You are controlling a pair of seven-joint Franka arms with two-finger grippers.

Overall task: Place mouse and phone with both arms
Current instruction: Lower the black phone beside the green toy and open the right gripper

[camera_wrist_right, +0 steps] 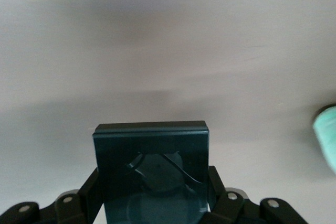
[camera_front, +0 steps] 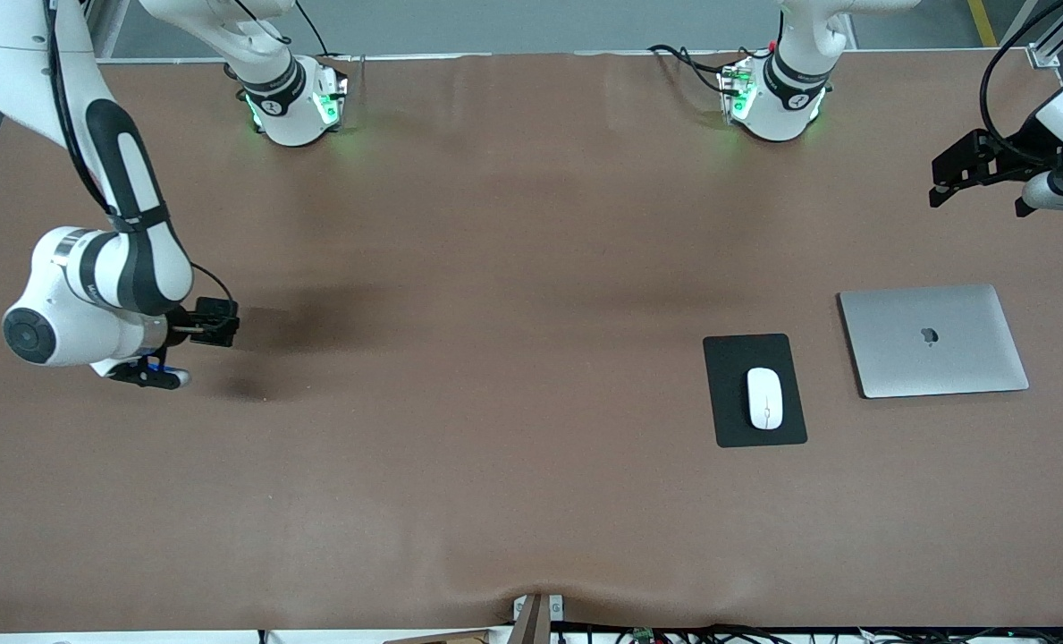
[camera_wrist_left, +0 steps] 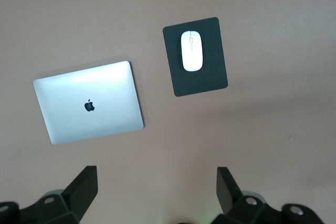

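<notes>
The white mouse (camera_front: 764, 398) lies on a black mouse pad (camera_front: 728, 376) toward the left arm's end of the table. It also shows in the left wrist view (camera_wrist_left: 192, 51) on the pad (camera_wrist_left: 205, 80). My left gripper (camera_wrist_left: 157, 184) is open and empty, held high near the table's edge (camera_front: 1027, 204), apart from the mouse. My right gripper (camera_wrist_right: 152, 195) is shut on the black phone (camera_wrist_right: 151, 161) and holds it above the bare table at the right arm's end (camera_front: 151, 376). The phone is hard to make out in the front view.
A closed silver laptop (camera_front: 933, 340) lies beside the mouse pad, toward the left arm's end; it also shows in the left wrist view (camera_wrist_left: 89, 108). A blurred teal shape (camera_wrist_right: 326, 135) sits at the edge of the right wrist view.
</notes>
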